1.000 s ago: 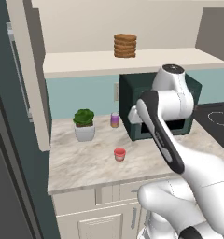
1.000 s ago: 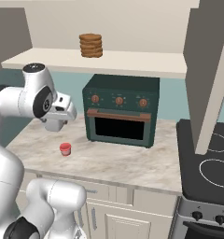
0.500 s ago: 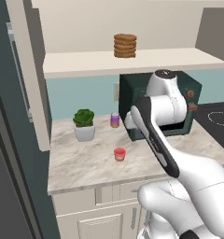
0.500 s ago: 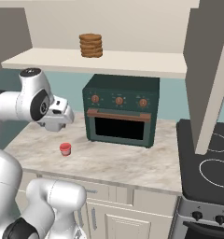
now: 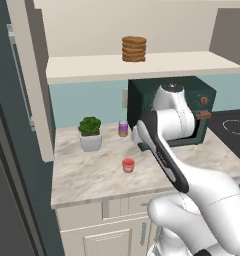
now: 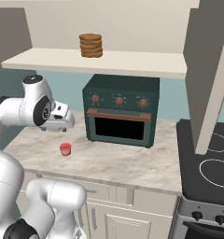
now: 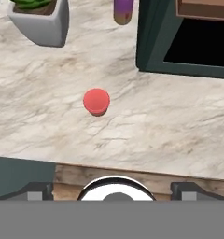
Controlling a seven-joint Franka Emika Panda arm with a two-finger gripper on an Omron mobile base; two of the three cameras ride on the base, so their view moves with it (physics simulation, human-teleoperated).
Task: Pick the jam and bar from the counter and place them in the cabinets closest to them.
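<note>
Since the earlier frame, the gripper (image 6: 62, 122) has been lowered toward the jam (image 7: 96, 101); it is open. Jam remains uncollected on the counter (image 7: 179, 116) beside the oven (image 6: 121, 109); cabinets (image 6: 132, 63) unfilled.

The wall behind the worktop is painted teal (image 5: 92, 102), and above it the wall is pale beige (image 6: 132, 18). A dark green toaster oven (image 6: 121, 109) stands at the back edge of the worktop, its glass door black. To the right side is a black stove top (image 6: 209, 165) with ring marks (two knobs show on its front). Under the worktop are cream panelled doors (image 6: 128, 219) with metal handles. A tall dark panel (image 5: 14, 165) fills the left side.
</note>
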